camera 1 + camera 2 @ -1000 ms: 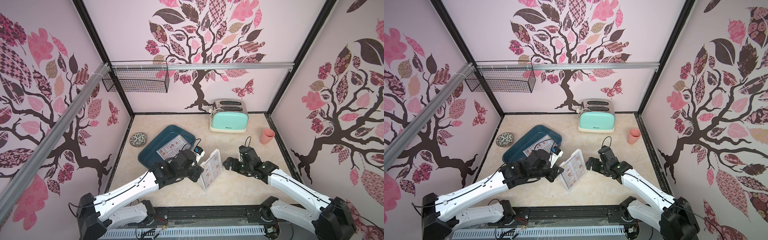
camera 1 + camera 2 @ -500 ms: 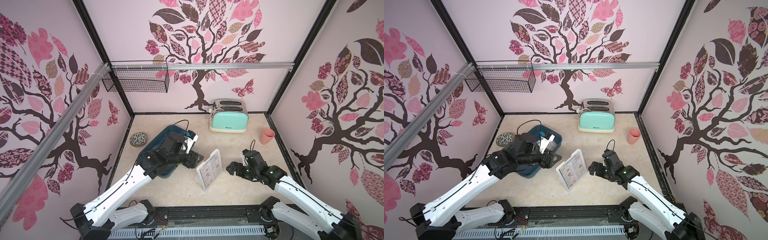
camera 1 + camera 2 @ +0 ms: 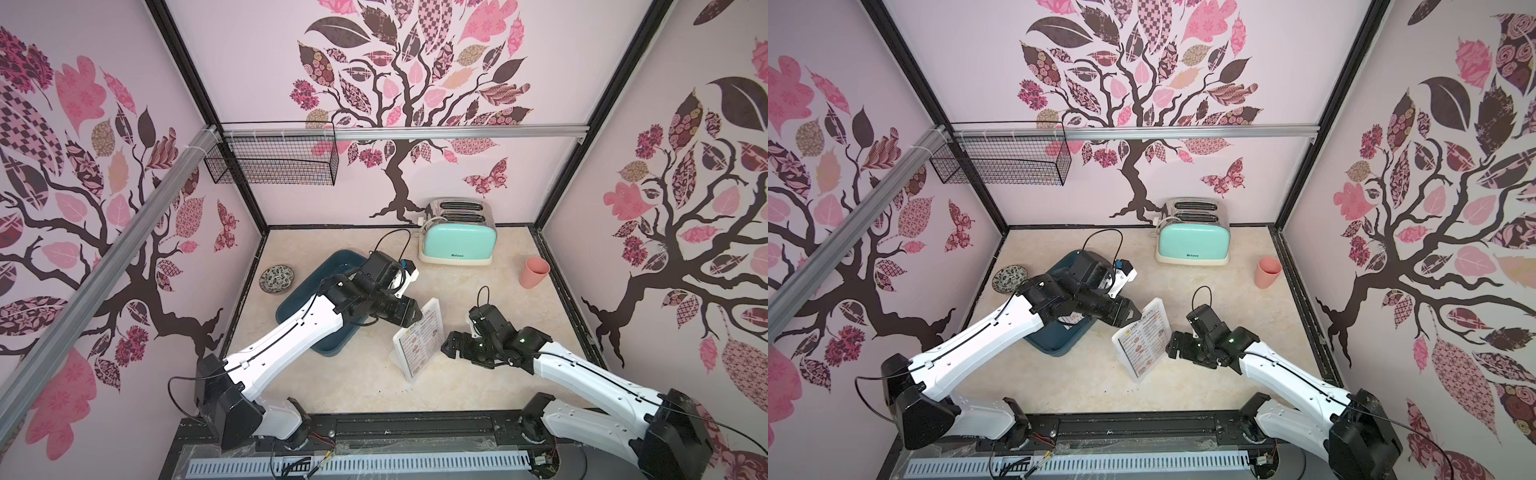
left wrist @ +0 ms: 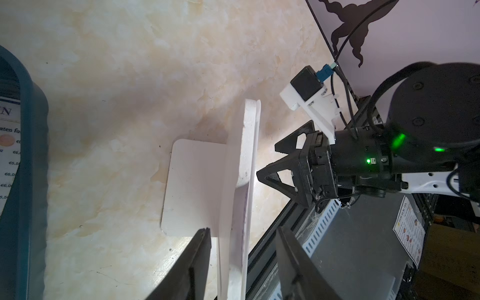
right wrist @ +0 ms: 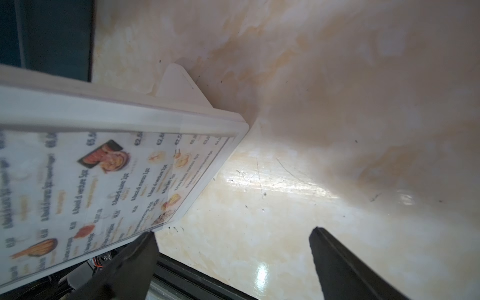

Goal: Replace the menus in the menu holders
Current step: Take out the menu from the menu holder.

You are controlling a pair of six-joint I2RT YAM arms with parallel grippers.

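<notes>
The whitish menu holder [image 3: 419, 337] [image 3: 1142, 338] stands slanted at mid-table with one of the menus [image 5: 98, 181] inside it. My left gripper [image 3: 413, 313] [image 3: 1131, 316] is at the holder's top edge. In the left wrist view it [image 4: 242, 233] is open and straddles the edge-on holder [image 4: 241, 168], with a gap on each side. My right gripper [image 3: 449, 345] [image 5: 232, 236] is open beside the holder's right edge, one finger [image 5: 140, 249] next to its corner. A second menu [image 4: 7, 155] lies in the dark blue tray [image 3: 328, 343], mostly hidden under my left arm in both top views.
A mint toaster [image 3: 457, 245] stands at the back and a pink cup [image 3: 534, 272] at the back right. A small patterned dish [image 3: 276, 279] lies left of the tray. A wire basket [image 3: 274, 160] hangs on the wall. The table's front rail is close in front of the holder.
My left arm rose, and its gripper came over the holder's top edge, now covering the tray. The right gripper shifted slightly toward the front. The holder stayed put.
</notes>
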